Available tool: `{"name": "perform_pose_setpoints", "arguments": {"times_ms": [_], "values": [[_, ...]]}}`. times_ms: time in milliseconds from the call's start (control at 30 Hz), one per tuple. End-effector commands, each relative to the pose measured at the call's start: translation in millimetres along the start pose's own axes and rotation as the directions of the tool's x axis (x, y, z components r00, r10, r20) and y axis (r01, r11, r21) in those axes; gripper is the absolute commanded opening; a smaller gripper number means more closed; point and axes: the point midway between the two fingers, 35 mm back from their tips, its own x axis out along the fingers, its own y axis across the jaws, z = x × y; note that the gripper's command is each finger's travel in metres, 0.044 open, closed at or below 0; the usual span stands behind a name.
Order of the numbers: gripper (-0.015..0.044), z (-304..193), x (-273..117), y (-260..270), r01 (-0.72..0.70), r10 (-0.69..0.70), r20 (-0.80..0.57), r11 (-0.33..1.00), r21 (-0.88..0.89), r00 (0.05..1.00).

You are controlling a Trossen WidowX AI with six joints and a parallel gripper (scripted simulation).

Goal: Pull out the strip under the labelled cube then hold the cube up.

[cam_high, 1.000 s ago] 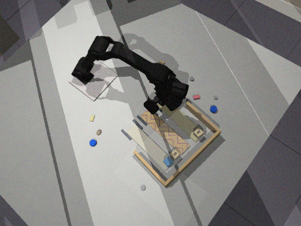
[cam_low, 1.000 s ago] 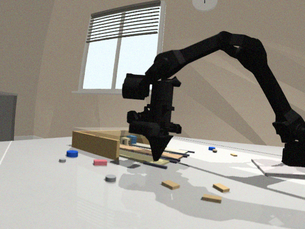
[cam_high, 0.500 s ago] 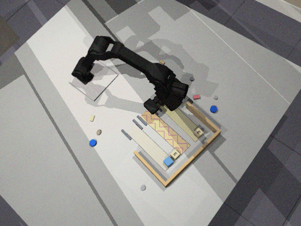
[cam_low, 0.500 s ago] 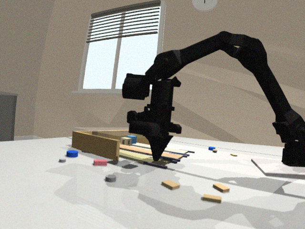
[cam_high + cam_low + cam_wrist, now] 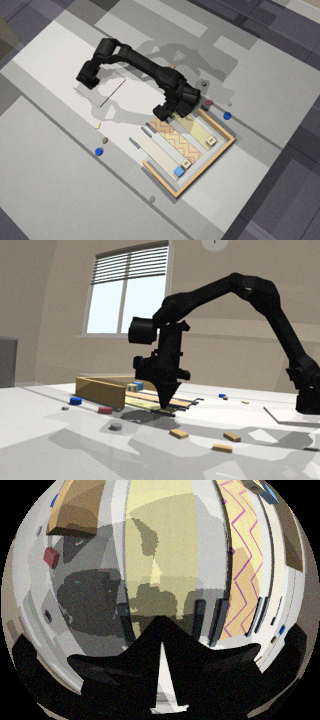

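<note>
I see two cubes marked E inside the wooden frame [image 5: 217, 155]: one [image 5: 211, 141] on the far end of the pale yellow strip [image 5: 195, 131], toward 5 o'clock in the top view, the other [image 5: 186, 163] on the white strip [image 5: 169, 147] beside the blue cube [image 5: 179, 171]. My end effector [image 5: 163, 406], fingers pressed together on nothing, points straight down at the yellow strip's near end, at 11 o'clock from its cube. A zigzag strip [image 5: 175, 139] lies between the two.

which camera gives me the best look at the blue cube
The top view: the small blue cube sits fully visible at a pale strip's far end, beside a lettered cube. The exterior view shows only part of it behind that cube. In the wrist view it's only partly visible, at the top right.
</note>
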Motion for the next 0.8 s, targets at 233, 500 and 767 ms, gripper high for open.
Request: {"name": "perform_pose_setpoints", "arguments": {"times_ms": [233, 500, 767], "values": [[0.0000, -14, 5, 0, 0.007, -0.007, -0.003, 1.000, 0.002, 1.000], [0.0000, -27, 5, 0, 0.007, -0.007, -0.004, 1.000, 0.002, 1.000], [0.0000, -39, 6, 0, 0.007, -0.007, -0.005, 1.000, 0.002, 1.000]]}}
